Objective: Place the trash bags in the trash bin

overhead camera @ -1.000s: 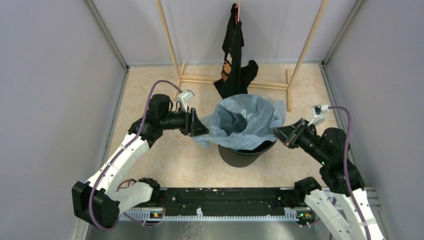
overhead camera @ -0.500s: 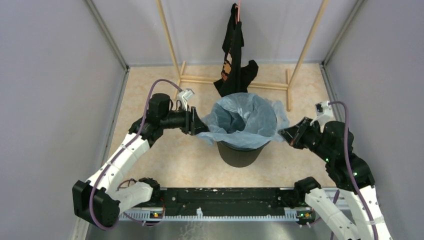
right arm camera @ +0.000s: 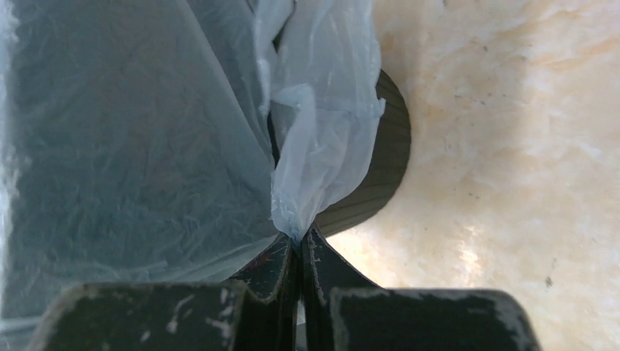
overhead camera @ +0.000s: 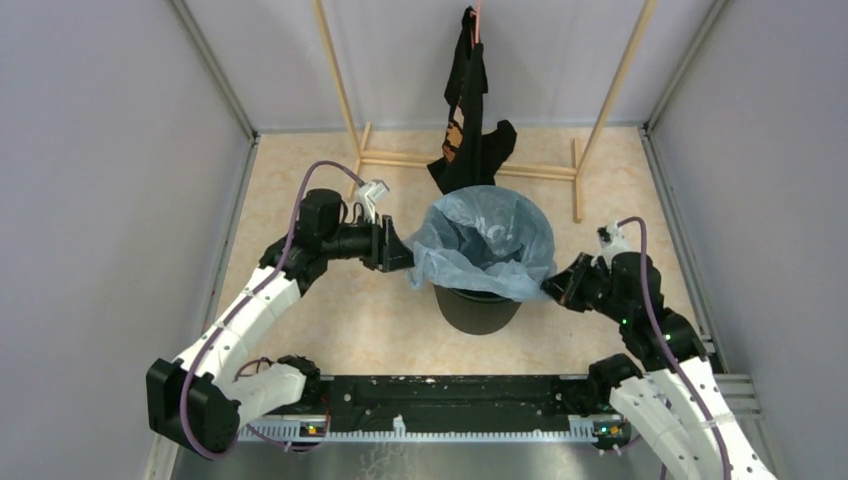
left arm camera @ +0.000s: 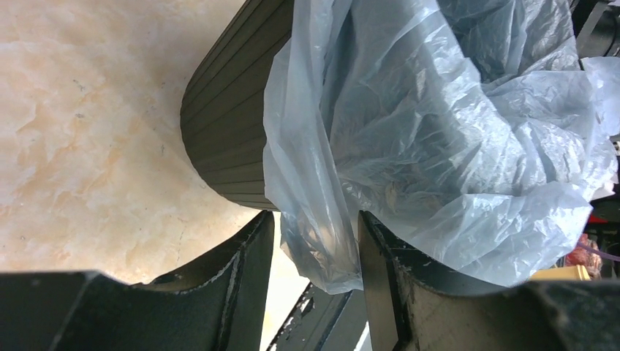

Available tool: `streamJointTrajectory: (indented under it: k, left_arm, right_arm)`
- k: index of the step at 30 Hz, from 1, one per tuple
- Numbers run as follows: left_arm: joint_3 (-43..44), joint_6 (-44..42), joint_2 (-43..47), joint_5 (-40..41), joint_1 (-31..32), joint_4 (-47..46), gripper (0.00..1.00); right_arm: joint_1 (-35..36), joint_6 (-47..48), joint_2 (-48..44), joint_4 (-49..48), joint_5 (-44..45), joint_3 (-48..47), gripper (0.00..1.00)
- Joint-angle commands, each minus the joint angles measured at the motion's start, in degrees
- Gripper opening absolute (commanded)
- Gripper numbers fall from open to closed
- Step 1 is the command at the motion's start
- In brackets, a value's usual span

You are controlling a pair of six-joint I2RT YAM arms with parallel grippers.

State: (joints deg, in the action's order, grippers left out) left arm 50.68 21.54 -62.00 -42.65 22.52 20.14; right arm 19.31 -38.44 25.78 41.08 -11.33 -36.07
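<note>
Nearest the arm bases, the right gripper (right arm camera: pixel 298 245) has its jaws pressed fully together on a twisted corner of the thin, crinkly, translucent light-blue plastic trash bag (overhead camera: pixel 485 238). It draws that edge out and down over the right side of the round glossy black plastic trash bin (overhead camera: pixel 478 312), which stands upright near the middle of the mottled beige table (overhead camera: pixel 340 320). A little farther in, on the bin's left, the left gripper (left arm camera: pixel 314 223) has its jaws roughly half open. A hanging fold of the bag drops between the fingers (left arm camera: pixel 248 270) unpinched, with a gap showing beside the film. The bag sits inside the bin with its mouth spread open and its edge draped over the rim most of the way round, bunched and loose on the left. The step in hand looks like cuffing the liner over the rim, and it seems well along, since the body of the bag is already in. The next move probably calls for the left jaws to close on that loose fold and tug it down the outer wall while the right side holds tension. That pull should be gentle, as the thin film could tear or slip off the opposite rim. Behind the bin, a black garment with orange print (overhead camera: pixel 468 130) hangs from a pale wooden rack (overhead camera: pixel 400 157) and plays no part
</note>
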Motion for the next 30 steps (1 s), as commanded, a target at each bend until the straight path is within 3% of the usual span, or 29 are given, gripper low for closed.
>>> streamJointTrajectory:
  k: [1, 12, 18, 22, 25, 30]
  left_arm:
    - [-1.03, 1.17, 1.73, 1.38, 0.06, -1.7, 0.52]
    - [-3.45, 5.58, 4.42, -0.31, 0.06, -5.57, 0.46]
    - [0.47, -0.39, 8.01, 3.73, 0.04, 5.83, 0.66]
    - [0.28, -0.35, 12.03, 4.24, 0.01, 11.42, 0.73]
    - [1.47, 2.16, 16.28, 11.06, -0.02, 15.37, 0.76]
    - [-2.28, 10.44, 24.13, 15.34, -0.02, 10.3, 0.85]
  right_arm:
    - [-0.41, -1.09, 4.11, -12.78, -4.36, 0.37, 0.0]
    - [-0.41, 1.15, 13.76, -21.85, -4.34, -1.75, 0.0]
    - [-0.41, 5.21, 13.52, -16.18, -0.2, -4.73, 0.11]
    - [-0.4, 5.69, 11.09, -14.53, -0.31, -4.27, 0.18]
    - [-0.41, 5.03, 10.08, -14.49, -0.76, -3.46, 0.19]
    - [-0.41, 4.28, 9.99, -15.21, -2.33, -2.19, 0.19]
